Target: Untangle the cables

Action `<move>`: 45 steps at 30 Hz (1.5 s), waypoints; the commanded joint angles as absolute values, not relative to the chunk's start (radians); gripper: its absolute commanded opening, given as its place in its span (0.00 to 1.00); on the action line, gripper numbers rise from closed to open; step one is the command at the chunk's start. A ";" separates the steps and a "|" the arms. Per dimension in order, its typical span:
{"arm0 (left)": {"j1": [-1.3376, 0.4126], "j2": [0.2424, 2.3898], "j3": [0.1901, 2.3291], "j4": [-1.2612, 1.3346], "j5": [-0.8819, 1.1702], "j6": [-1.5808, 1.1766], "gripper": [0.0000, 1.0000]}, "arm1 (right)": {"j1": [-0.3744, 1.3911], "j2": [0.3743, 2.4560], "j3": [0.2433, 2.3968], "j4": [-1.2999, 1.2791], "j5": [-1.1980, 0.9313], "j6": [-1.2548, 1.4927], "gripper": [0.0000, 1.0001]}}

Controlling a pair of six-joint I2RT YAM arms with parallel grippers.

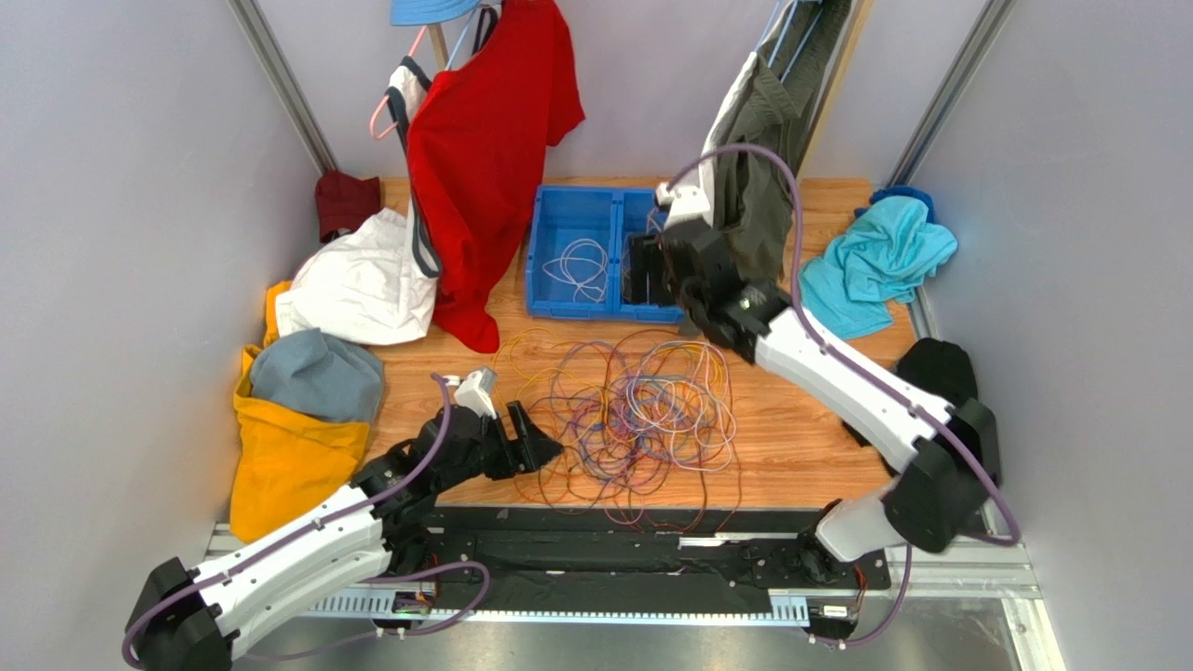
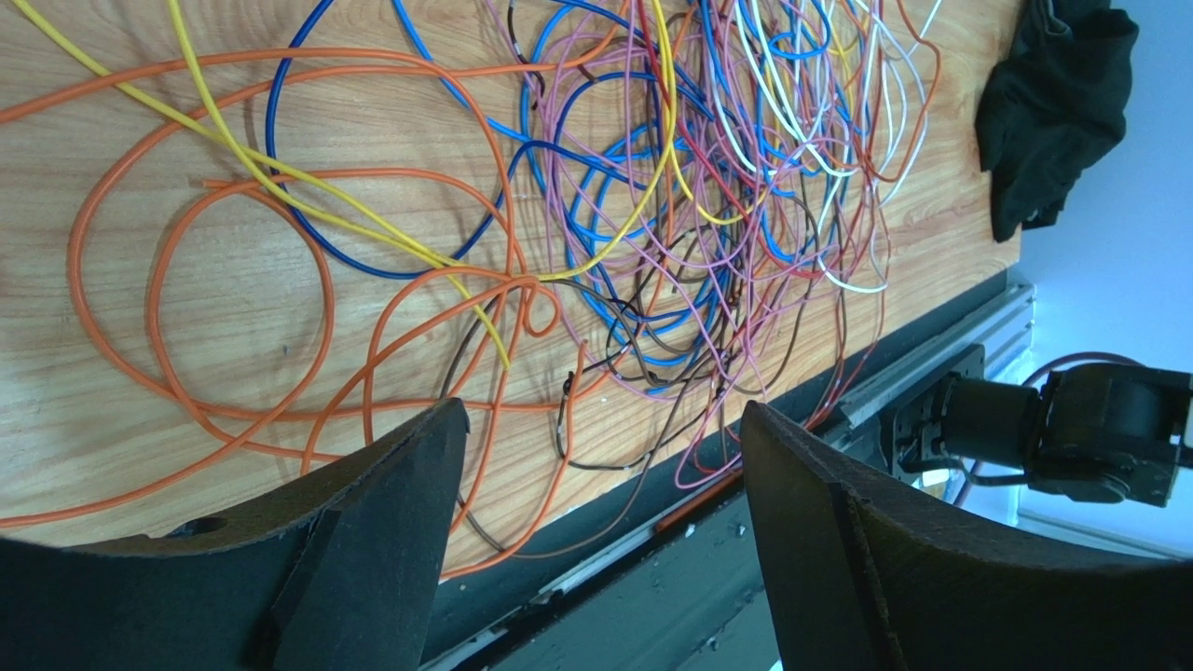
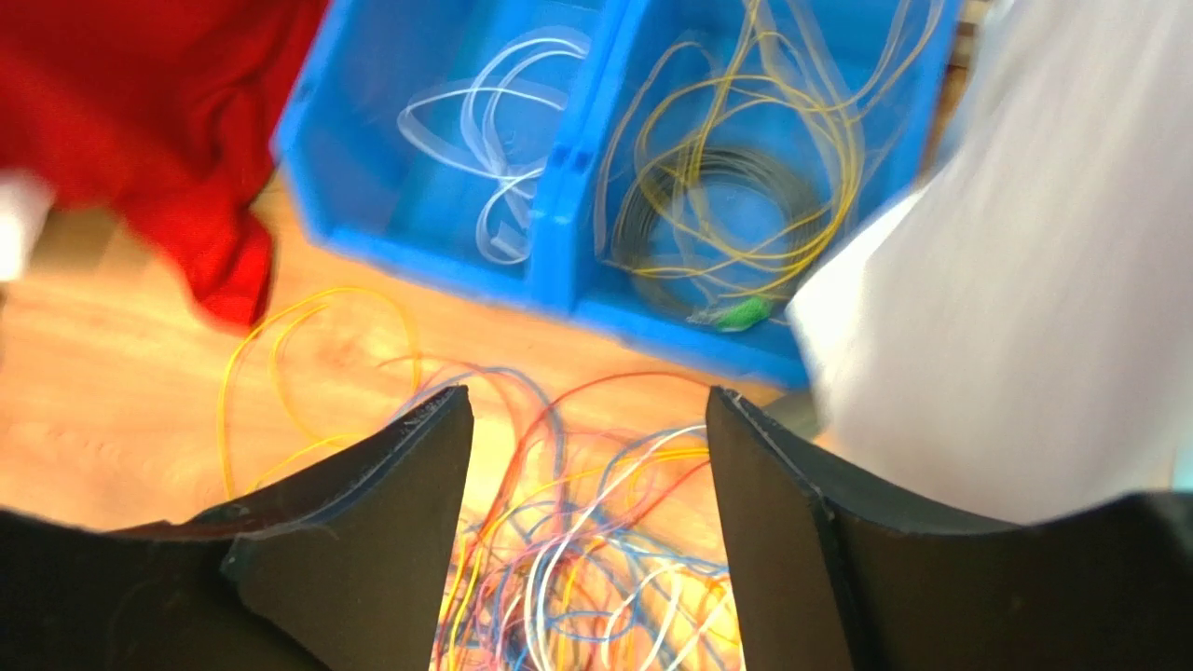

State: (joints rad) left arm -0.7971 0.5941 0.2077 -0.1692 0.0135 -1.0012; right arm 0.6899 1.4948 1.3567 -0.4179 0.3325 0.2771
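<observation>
The left pincer (image 2: 602, 420) hangs low over the table (image 1: 770, 469), jaws wide apart and empty. The near edge of the cables (image 1: 644, 413) lies under and ahead of its tips as a loose tangle of orange, yellow, blue, purple and white loops. The right pincer (image 3: 588, 399) is also wide open and empty above the tangle's far edge, and the bin (image 3: 406, 238) just ahead of it holds a white cable (image 3: 490, 126) in its left compartment and yellow loops (image 3: 826, 140) over a dark coil (image 3: 700, 210) in its right.
</observation>
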 commanded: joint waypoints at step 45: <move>-0.801 0.508 0.278 -0.121 -0.080 -0.965 0.80 | 1.117 0.889 1.101 -0.349 0.293 0.354 0.00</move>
State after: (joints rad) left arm -0.7971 0.5858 0.2352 -0.1108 -0.0296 -1.0004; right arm 1.0676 0.8616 0.8871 -0.3119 0.4412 0.3923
